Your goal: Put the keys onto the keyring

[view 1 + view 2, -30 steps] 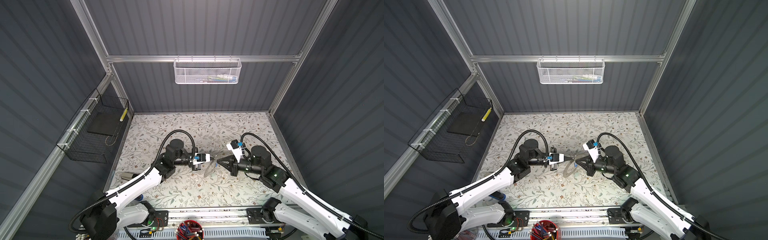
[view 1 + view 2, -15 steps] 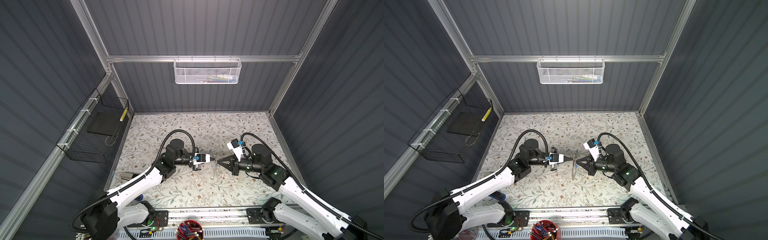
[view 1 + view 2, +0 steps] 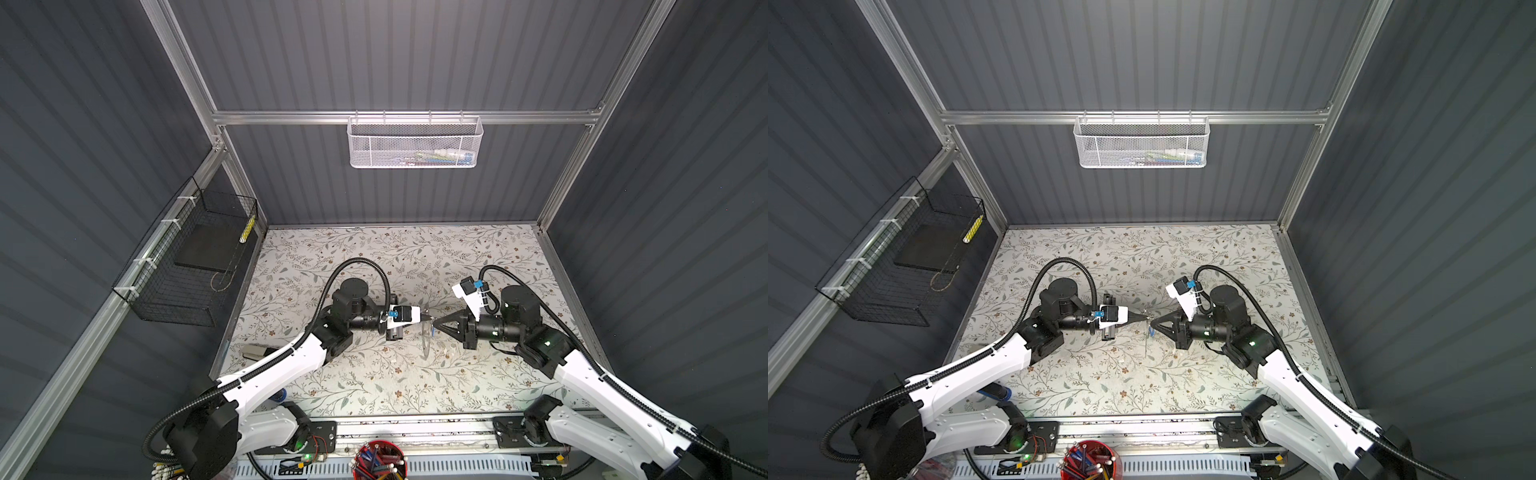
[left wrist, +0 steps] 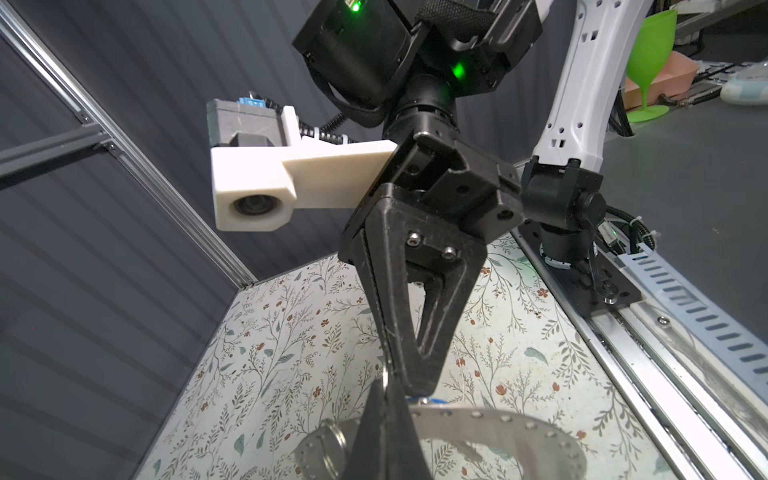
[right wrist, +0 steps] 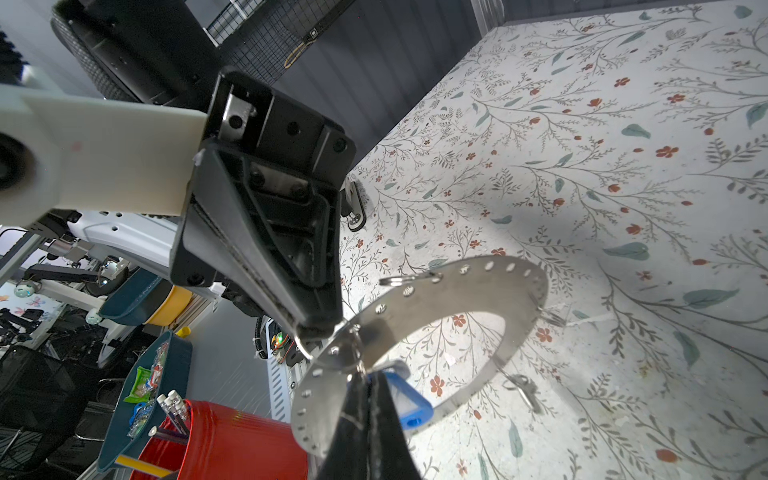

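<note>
Two grippers are being held tip to tip at mid-frame in both top views: the left gripper and the right gripper, each with its jaws being pressed fully together. Just under the meeting tips, the keyring is being carried clear of the tabletop.

Over the last second the keyring is being turned. Its broad face was showing a second ago, and now only a thin edge is being presented to the top views. In the right wrist view the blue-tagged key is being kept right against the perforated band, beside the right gripper's fingers. Which gripper is bearing the keyring and which the key cannot be told. The turn is being read as a rim hole being lined up for threading, and the key is not being counted as hooked on yet.

A second silvery key is being glimpsed past the lower rim, toward the lower right of that frame. Whether it is lying or hanging cannot be told.

The tabletop, a pale floral print, is being enclosed by dark ribbed walls. A white mesh basket is being hung at upper centre, a black wire basket at the left, and a red pen cup is being kept at the bottom edge.
</note>
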Robot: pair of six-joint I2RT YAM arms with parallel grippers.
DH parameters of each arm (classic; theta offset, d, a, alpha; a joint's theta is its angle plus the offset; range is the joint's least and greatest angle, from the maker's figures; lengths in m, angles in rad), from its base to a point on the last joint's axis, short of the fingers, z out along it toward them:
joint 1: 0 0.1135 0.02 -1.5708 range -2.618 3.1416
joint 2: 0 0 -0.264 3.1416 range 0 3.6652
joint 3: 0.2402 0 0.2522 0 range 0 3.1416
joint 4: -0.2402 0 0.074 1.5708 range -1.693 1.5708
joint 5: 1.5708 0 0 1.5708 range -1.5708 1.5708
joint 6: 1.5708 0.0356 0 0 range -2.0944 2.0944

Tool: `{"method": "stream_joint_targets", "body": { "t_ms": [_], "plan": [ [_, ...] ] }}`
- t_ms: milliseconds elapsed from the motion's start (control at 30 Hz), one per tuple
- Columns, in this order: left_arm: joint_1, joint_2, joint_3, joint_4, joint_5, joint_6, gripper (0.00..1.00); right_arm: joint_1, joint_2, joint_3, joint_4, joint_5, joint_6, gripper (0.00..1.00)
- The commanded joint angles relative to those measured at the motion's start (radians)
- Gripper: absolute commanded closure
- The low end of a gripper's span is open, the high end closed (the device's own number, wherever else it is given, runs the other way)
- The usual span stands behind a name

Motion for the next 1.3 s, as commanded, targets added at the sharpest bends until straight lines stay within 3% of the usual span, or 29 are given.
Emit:
{"method": "stream_joint_targets", "body": {
  "t_ms": [0, 233, 400, 700, 1267],
  "plan": [
    [0.001, 0.0, -0.002, 0.187, 0.063, -0.096, 1.0, -0.009, 0.009, 0.027, -0.042, 0.033, -0.036, 0.94],
    [0.044, 0.058, -0.023, 0.432, 0.07, -0.324, 1.0, -0.008, -0.105, 0.088, -0.21, 0.175, -0.214, 0.65],
    [0.053, 0.1, -0.008, 0.535, 0.07, -0.419, 1.0, -0.009, -0.187, 0.114, -0.264, 0.23, -0.331, 0.57],
    [0.054, 0.117, 0.013, 0.572, 0.086, -0.474, 1.0, -0.008, -0.102, 0.253, -0.296, 0.161, -0.54, 0.61],
    [0.054, 0.107, 0.035, 0.519, 0.129, -0.459, 1.0, -0.009, -0.004, 0.276, -0.185, 0.075, -0.576, 0.79]
  ]
}}
